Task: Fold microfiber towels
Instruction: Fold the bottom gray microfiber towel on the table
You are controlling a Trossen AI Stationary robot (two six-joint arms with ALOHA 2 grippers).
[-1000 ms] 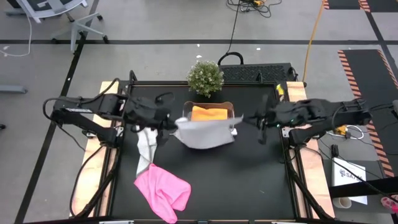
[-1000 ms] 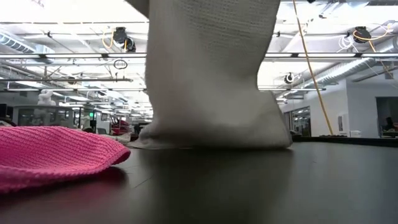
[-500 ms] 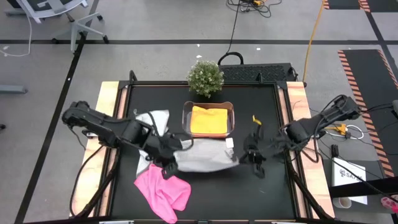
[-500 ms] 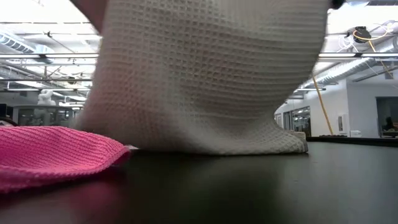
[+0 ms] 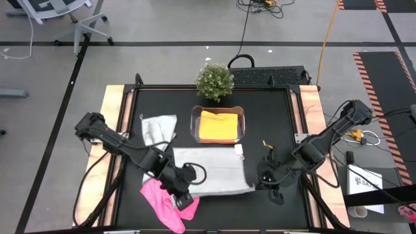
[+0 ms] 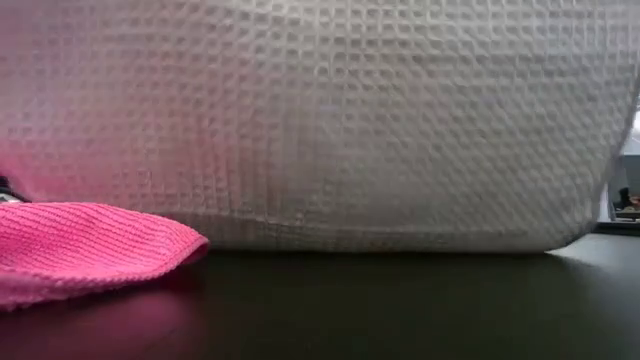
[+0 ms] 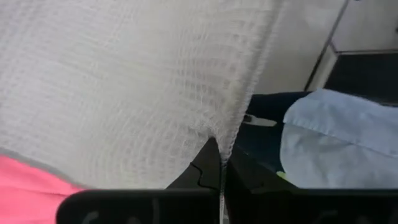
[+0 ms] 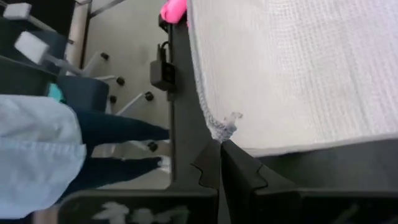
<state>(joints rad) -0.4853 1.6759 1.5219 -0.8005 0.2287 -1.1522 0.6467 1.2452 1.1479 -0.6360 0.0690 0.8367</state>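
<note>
1. Currently, at the table's left side, a second light grey towel (image 5: 158, 129) lies crumpled and untouched, partly beneath my left arm.
2. Nearer the front, the pink towel (image 5: 166, 203) lies bunched on the black table (image 5: 273, 123). In the low view it sits in the foreground, and the grey cloth rises just behind it.
3. My left gripper (image 5: 185, 192) is raised at the front left corner of the spread grey towel (image 5: 211, 170), right above the pink towel. Its fingers are pinched together on that corner; the left wrist view shows the cloth edge caught between the tips (image 7: 219, 163).
4. The grey towel lies spread across the front middle of the table, between my two grippers. Its front edge is lifted, so its waffle weave fills most of the low view (image 6: 330, 120).
5. Behind it, the orange-yellow towel (image 5: 218, 125) lies folded inside the clear tub (image 5: 194, 127), in front of a small potted plant (image 5: 214, 80).
6. My right gripper (image 5: 265, 184) is at the towel's front right corner, fingers closed on the cloth edge, as the right wrist view shows (image 8: 219, 144).
7. Beyond the table, both wrist views show a person in a light blue shirt (image 8: 37, 146).
</note>
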